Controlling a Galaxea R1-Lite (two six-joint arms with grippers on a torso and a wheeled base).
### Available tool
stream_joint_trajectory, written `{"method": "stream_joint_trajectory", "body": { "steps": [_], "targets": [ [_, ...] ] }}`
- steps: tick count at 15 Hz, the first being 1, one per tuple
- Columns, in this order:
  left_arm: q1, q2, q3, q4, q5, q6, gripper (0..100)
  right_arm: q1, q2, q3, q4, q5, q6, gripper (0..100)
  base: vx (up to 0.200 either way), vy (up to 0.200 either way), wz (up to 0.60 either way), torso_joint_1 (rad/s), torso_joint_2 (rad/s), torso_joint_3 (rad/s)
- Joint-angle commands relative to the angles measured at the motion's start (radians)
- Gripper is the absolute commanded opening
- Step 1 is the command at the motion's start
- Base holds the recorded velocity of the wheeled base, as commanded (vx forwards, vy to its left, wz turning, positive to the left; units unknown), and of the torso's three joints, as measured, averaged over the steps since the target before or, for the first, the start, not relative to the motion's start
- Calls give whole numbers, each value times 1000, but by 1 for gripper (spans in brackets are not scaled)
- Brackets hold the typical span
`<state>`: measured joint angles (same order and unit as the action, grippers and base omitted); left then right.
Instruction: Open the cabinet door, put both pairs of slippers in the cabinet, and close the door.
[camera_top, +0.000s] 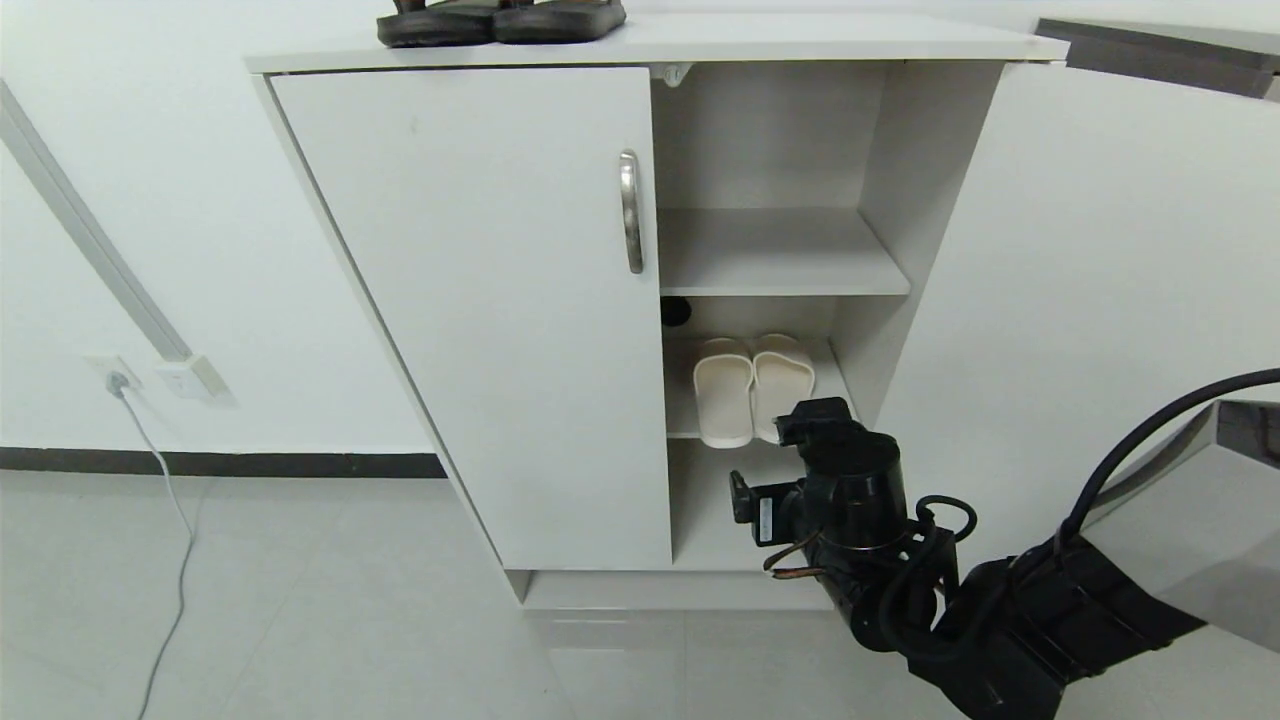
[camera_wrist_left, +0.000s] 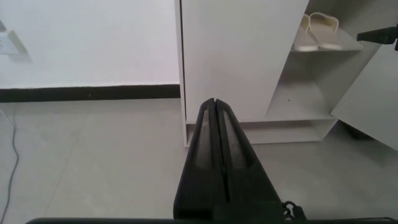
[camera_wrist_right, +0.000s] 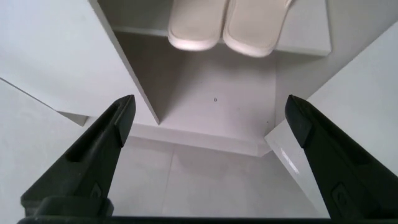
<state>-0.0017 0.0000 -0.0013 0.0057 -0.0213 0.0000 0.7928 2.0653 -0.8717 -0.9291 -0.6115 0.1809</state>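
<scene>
The white cabinet (camera_top: 640, 45) has its left door (camera_top: 470, 300) closed and its right door (camera_top: 1100, 300) swung wide. A pair of white slippers (camera_top: 750, 390) (camera_wrist_left: 317, 31) (camera_wrist_right: 227, 22) lies side by side on the middle shelf. On the cabinet top rests a pair of black slippers (camera_top: 500, 20). My right gripper (camera_top: 812, 418) (camera_wrist_right: 208, 112) is open and holds nothing, just in front of the opening and below the white pair. My left gripper (camera_wrist_left: 214, 102) is shut on nothing, low over the floor, facing the closed door.
A metal handle (camera_top: 630, 210) runs down the closed door's inner edge. An upper shelf (camera_top: 780, 250) and a bottom compartment (camera_wrist_right: 211, 99) lie inside. A wall socket (camera_top: 120, 380) with a cable (camera_top: 170, 520) is at the left over tiled floor.
</scene>
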Motion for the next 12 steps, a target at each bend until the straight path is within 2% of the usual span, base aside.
{"method": "stream_joint_trajectory", "body": {
  "steps": [1, 7, 12],
  "targets": [
    [0, 2, 0, 0, 0, 0, 0, 0, 2, 0, 0, -1, 0, 100, 0, 0, 0, -2, 2, 193],
    [0, 2, 0, 0, 0, 0, 0, 0, 1, 8, 0, -1, -1, 100, 0, 0, 0, 3, 0, 204],
    [0, 2, 0, 0, 1, -5, 0, -6, -5, 17, 0, -1, -3, 100, 0, 0, 0, 1, 1, 18]
  ]
}}
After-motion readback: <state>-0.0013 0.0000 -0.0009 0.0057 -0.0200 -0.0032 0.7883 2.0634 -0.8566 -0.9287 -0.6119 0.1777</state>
